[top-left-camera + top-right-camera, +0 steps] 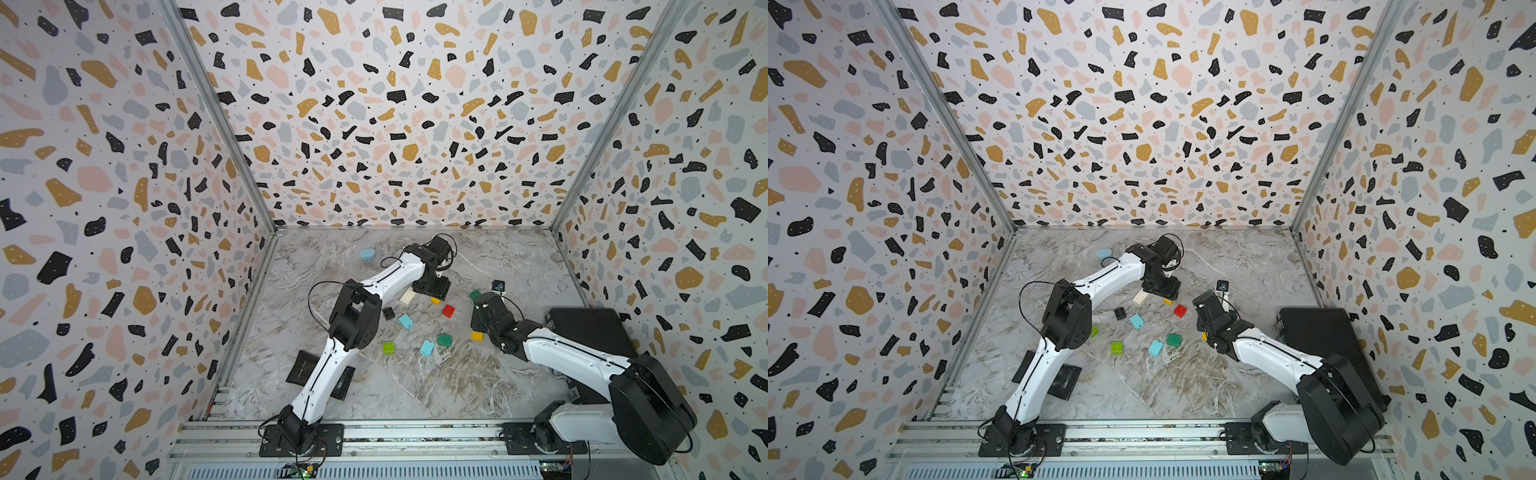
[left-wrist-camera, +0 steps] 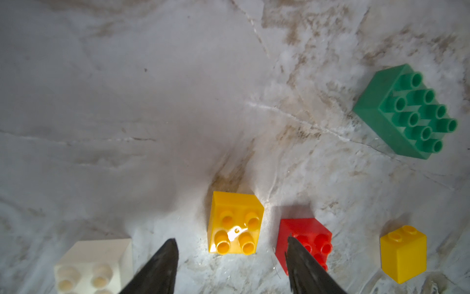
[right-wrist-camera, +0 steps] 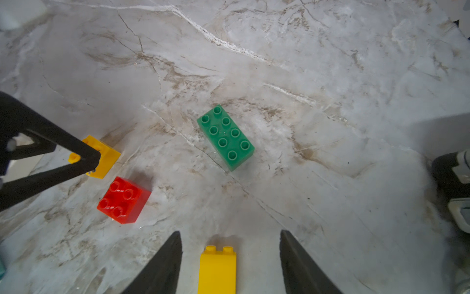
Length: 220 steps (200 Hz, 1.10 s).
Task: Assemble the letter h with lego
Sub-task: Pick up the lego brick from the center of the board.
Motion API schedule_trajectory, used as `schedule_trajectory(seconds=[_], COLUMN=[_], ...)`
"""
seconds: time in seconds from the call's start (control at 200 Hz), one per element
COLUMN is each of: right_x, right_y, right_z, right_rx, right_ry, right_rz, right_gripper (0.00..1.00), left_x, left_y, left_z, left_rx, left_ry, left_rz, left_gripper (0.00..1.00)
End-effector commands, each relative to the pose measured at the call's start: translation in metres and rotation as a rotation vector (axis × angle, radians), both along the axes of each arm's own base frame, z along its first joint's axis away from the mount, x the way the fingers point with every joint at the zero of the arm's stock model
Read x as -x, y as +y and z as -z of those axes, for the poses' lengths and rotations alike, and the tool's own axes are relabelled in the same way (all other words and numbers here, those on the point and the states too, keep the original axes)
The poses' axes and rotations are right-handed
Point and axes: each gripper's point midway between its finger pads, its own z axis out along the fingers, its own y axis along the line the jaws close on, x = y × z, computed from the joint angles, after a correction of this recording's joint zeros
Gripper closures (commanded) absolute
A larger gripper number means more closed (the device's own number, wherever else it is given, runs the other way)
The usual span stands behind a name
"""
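We record lego (image 1: 405, 321) scattered about the middle of the marble tabletop (image 1: 415, 386). The green eight-stud brick (image 3: 226, 137) lies flat, untouched. Left fingers (image 2: 162, 264) stand parted astride a yellow four-stud brick (image 2: 235, 224), holding nothing; a red brick (image 2: 305, 229) sits just beside. Right fingers (image 3: 165, 262) stand parted astride a narrow yellow two-stud brick (image 3: 217, 269), gripping nothing.

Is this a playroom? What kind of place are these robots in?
Most likely a robot practice booth, not a playroom. The left arm and right arm are bolted to a metal rail, speckled walls box in the table, and toy bricks lie scattered.
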Motion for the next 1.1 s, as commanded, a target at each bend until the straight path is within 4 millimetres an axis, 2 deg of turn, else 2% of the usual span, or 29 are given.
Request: schedule_trajectory(seconds=[0.0, 0.23, 0.37, 0.541, 0.621, 0.756, 0.861, 0.946, 1.096], right_x=[-0.007, -0.008, -0.008, -0.007, -0.008, -0.008, -0.008, -0.008, -0.008], right_y=[0.003, 0.005, 0.005, 0.005, 0.005, 0.006, 0.007, 0.01, 0.032], right_z=[-0.011, -0.009, -0.009, -0.008, -0.008, -0.008, -0.009, -0.009, -0.008], right_rx=[-0.012, -0.012, -0.012, -0.01, -0.009, -0.007, -0.006, -0.013, -0.073], right_ry=[-0.016, -0.008, -0.007, -0.003, -0.001, 0.002, 0.001, 0.002, 0.011], right_rz=[0.007, 0.003, 0.002, 0.0, -0.002, -0.006, -0.014, -0.034, -0.146], right_gripper=[0.37, 0.37, 0.37, 0.37, 0.37, 0.37, 0.39, 0.4, 0.44], left_x=[0.003, 0.004, 0.004, 0.003, 0.003, 0.001, 0.004, 0.017, 0.07], left_y=[-0.006, -0.003, -0.003, -0.004, -0.003, 0.002, 0.02, 0.043, 0.093], left_z=[0.005, 0.011, 0.012, 0.011, 0.008, -0.01, -0.037, -0.062, -0.086], left_rx=[0.007, -0.017, -0.021, -0.02, -0.022, -0.027, -0.046, -0.034, 0.04], left_ry=[0.026, 0.03, 0.034, 0.03, 0.023, -0.009, -0.05, -0.079, -0.085], left_rz=[0.005, 0.004, 0.004, -0.004, -0.005, -0.03, -0.115, -0.225, -0.396], left_gripper=[0.38, 0.39, 0.46, 0.65, 0.8, 0.91, 0.98, 1.0, 1.0])
